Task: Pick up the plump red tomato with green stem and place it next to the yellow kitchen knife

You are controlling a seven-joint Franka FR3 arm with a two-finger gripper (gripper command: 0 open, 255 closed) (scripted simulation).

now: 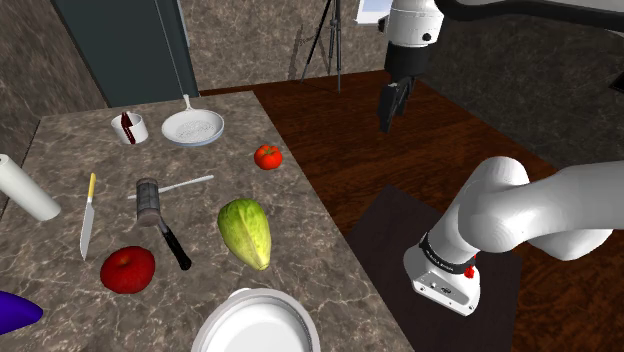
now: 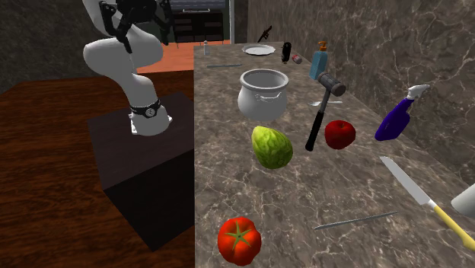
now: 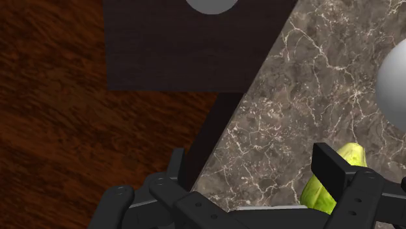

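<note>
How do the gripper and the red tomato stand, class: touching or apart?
Apart. The shoulder view shows the gripper hanging above the wooden floor, well clear of the tomato on the counter.

Marbled countertop [image 1: 70, 150]; dark wooden floor [image 1: 330, 120]

Gripper [image 3: 255, 168] hung spread wide over the marbled counter [image 3: 293, 97] edge by the dark stand [image 3: 182, 52], with a leafy green veg [image 3: 320, 192] right behind one finger [image 3: 335, 168].
</note>
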